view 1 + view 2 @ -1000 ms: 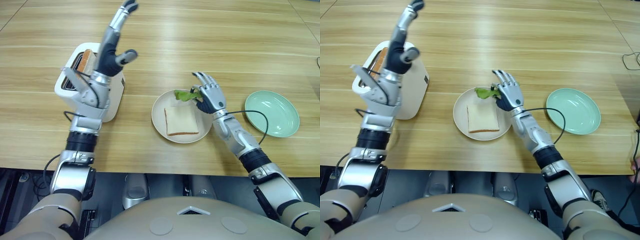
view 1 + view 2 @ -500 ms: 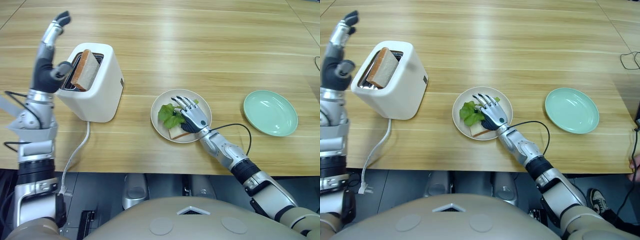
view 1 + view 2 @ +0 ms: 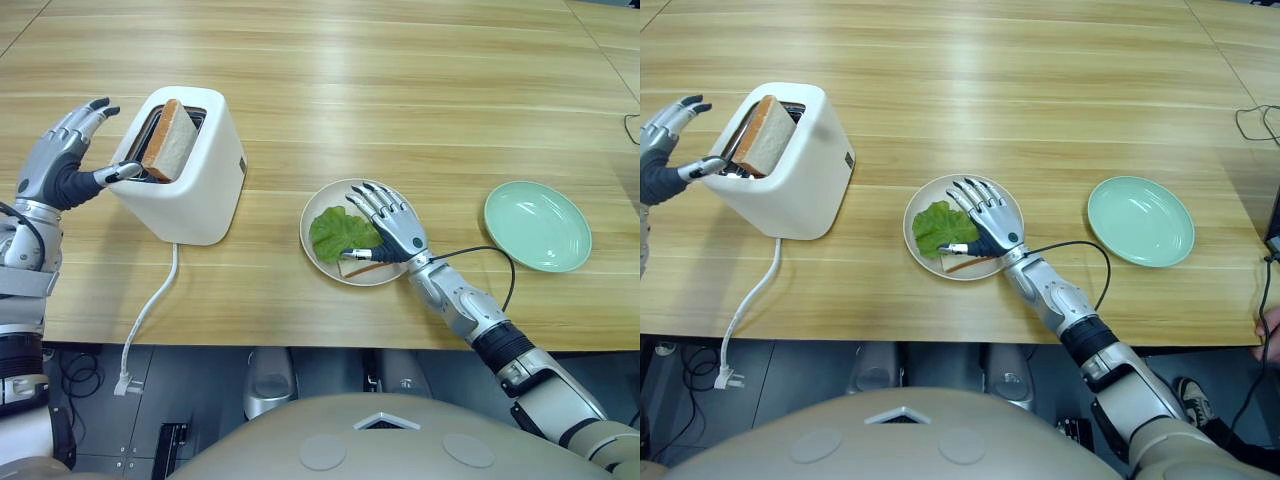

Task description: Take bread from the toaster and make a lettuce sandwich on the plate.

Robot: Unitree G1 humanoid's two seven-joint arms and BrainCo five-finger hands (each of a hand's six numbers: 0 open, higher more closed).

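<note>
Bread (image 3: 168, 140) is standing tilted in the slot of the white toaster (image 3: 205, 190), sticking out of its top. Just beside the toaster, the left hand (image 3: 60, 165) is hovering roughly level with fingers apart, holding nothing, its thumb pointing toward the slot. Over the plate (image 3: 318, 262), the right hand (image 3: 393, 225) is lying palm down with fingers spread, its thumb touching the lettuce (image 3: 335, 228) covering a second slice (image 3: 352, 268). A green dish (image 3: 538, 225) is sitting well apart on the table (image 3: 400, 90).
</note>
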